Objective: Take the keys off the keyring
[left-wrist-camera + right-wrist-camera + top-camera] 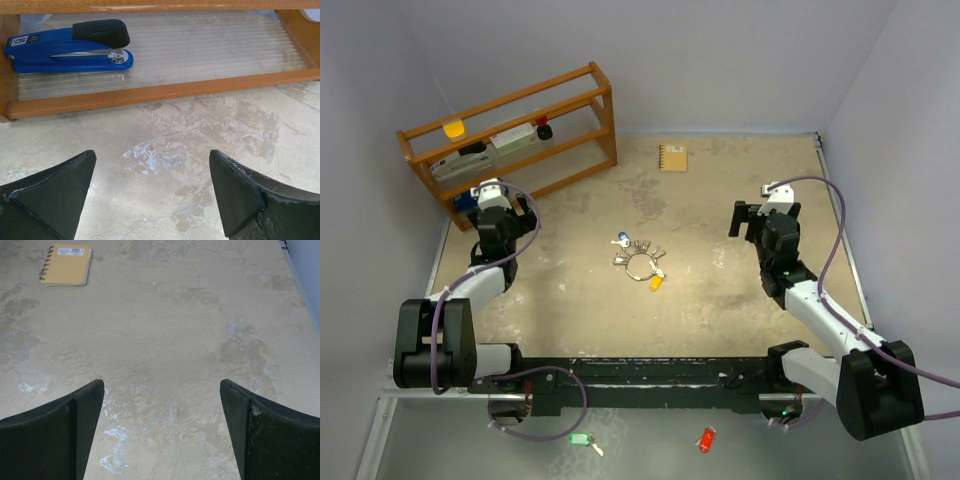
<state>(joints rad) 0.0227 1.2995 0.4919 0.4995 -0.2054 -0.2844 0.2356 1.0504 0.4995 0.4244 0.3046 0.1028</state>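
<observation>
The keyring [641, 265], a thin silver wire ring, lies on the table's middle in the top view. Several silver keys [638, 248] fan out from it, with a blue-headed one [622, 239], a white one and a yellow-orange tag [656, 283]. My left gripper [492, 192] is far left of it by the shelf, open and empty, its fingers [60, 185] spread over bare table. My right gripper [752, 215] is to the right of the keys, open and empty, its fingers [65, 425] wide apart. Neither wrist view shows the keys.
A wooden shelf rack [510, 135] stands at the back left, holding a blue stapler [70, 47] on its bottom level. A small yellow notebook [673, 157] lies at the back centre, also in the right wrist view [66, 264]. A green tag [581, 438] and a red tag [706, 439] lie below the table's front edge.
</observation>
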